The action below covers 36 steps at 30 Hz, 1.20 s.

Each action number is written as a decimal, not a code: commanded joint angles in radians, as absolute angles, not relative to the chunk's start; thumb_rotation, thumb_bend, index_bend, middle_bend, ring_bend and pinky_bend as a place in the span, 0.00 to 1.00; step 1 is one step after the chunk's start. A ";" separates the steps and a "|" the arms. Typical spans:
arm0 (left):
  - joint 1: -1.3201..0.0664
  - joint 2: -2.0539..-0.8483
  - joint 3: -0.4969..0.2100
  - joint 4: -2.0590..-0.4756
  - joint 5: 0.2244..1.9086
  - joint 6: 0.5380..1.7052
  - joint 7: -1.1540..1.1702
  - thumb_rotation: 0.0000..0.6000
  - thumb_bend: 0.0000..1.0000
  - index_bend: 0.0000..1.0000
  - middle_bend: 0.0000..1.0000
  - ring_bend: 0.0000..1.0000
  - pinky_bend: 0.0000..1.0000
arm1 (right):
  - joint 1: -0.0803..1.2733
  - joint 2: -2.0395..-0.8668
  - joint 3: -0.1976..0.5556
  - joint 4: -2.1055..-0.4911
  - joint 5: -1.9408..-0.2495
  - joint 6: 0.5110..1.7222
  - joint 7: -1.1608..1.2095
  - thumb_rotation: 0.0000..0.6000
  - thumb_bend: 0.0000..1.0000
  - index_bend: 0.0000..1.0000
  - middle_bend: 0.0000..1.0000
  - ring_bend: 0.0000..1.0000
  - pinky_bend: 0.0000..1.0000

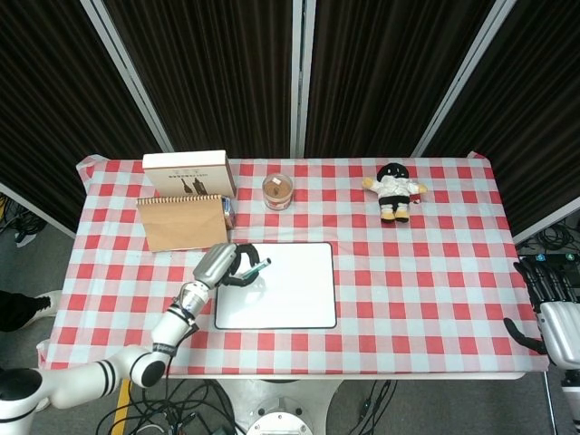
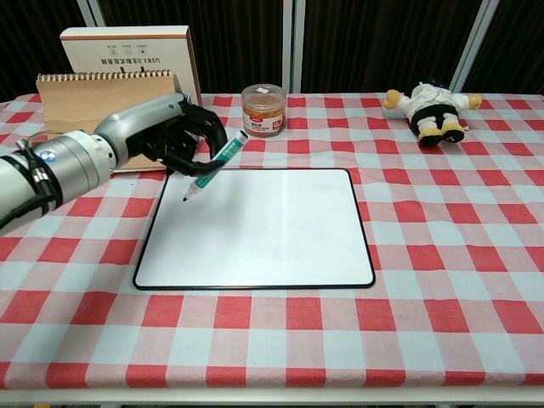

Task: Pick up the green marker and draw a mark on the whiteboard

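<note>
While we hold it: our left hand (image 2: pixel 174 134) has its fingers (image 2: pixel 206 136) clasped on the green marker (image 2: pixel 216 163).
Marker: slants down from the fingers, tip low, we judge for writing.
Whiteboard (image 2: pixel 263 246): blank, flat under the tip; contact unclear.
Right hand (image 1: pixel 553 317): off the table edge, fingers spread, holding nothing, well apart from the board.

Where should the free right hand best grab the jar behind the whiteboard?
Probably around the jar's round side wall, below the lid, coming from its right: it stands upright with open tablecloth there, while the left hand with the marker crowds its other side.
</note>
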<state>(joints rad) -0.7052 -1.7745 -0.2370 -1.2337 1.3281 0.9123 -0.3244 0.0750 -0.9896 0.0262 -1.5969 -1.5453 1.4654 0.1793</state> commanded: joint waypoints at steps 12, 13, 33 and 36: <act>-0.772 -1.934 -0.191 -0.959 1.417 0.937 -0.353 1.00 0.42 0.58 0.54 0.74 0.73 | 0.073 -0.994 0.024 -1.582 -1.547 1.464 0.204 1.00 0.20 0.00 0.03 0.00 0.00; -0.772 -1.936 -0.190 -0.954 1.414 0.934 -0.354 1.00 0.42 0.58 0.54 0.74 0.73 | 0.073 -0.994 0.025 -1.581 -1.547 1.464 0.205 1.00 0.20 0.00 0.03 0.00 0.00; -0.668 -1.782 -0.133 -1.244 1.364 0.959 -0.307 1.00 0.42 0.58 0.54 0.74 0.72 | 0.076 -1.004 0.017 -1.560 -1.569 1.464 0.222 1.00 0.20 0.00 0.03 0.00 0.00; -0.684 -1.789 -0.155 -1.245 1.359 0.955 -0.294 1.00 0.42 0.58 0.54 0.74 0.72 | 0.069 -1.000 0.016 -1.562 -1.568 1.474 0.223 1.00 0.20 0.00 0.03 0.00 0.00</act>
<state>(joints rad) -0.6781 -1.7874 -0.1472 -1.2449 1.3626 0.9594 -0.2989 0.0700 -1.0007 0.0164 -1.5615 -1.5679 1.4732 0.2229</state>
